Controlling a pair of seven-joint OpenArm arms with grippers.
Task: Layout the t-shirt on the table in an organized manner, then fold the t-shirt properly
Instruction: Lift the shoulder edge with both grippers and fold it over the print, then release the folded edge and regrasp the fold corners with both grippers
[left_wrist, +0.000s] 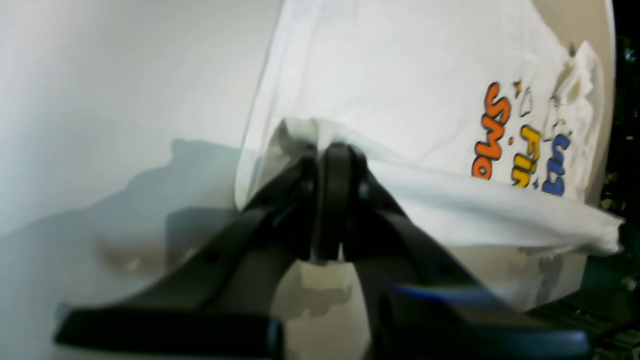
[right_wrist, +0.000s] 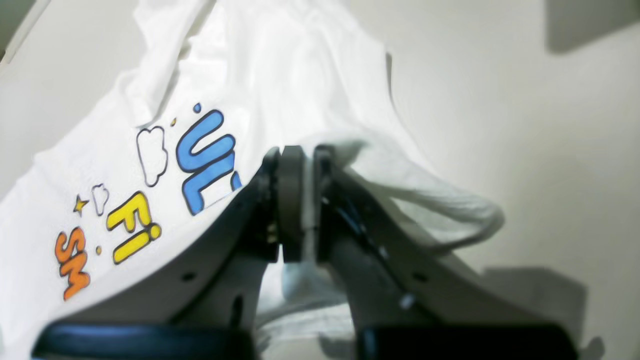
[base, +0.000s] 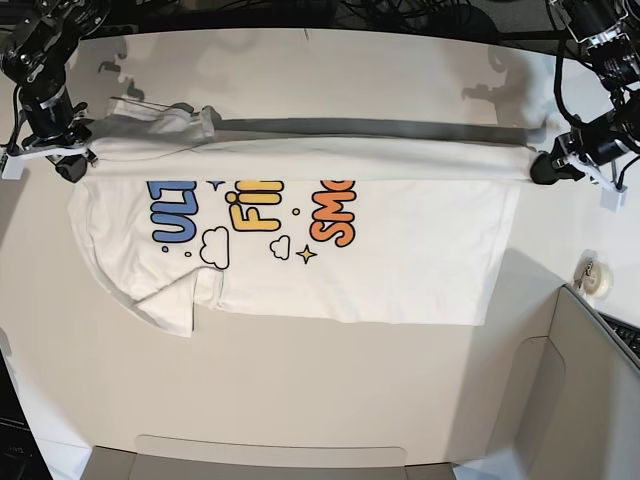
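Ok so both arms are mid fold rn. The t-shirt (base: 400, 250) is lying print-up across the middle of the table (base: 300, 400), collar end toward the table's left edge in the base view, hem toward the right edge, and its far long side is lifted and stretched into a tight band between the two grippers. Left gripper (left_wrist: 332, 200) is clamped down on the hem-end corner near the right edge, right gripper (right_wrist: 297, 200) is pinched on the shoulder/sleeve end near the left edge; from both wrist cams you can see cloth squeezed between closed jaws, so grip looks solid imo. The near sleeve (base: 175, 300) is a bit crumpled under itself by the front-left part of the shirt, not perfectly flat. To do this step well I'd bring both hands toward the near edge of the table at the same pace and same height, keeping the band taut so it doesn't sag in the middle, and lay the lifted side down parallel to the near long edge of the shirt, roughly over the lettering. Don't pull outward harder or the whole shirt slides. Let go only once the cloth rests flat. Btw there's a roll of tape (base: 597, 283) near the right edge, well apart from the shirt, shouldn't matter.
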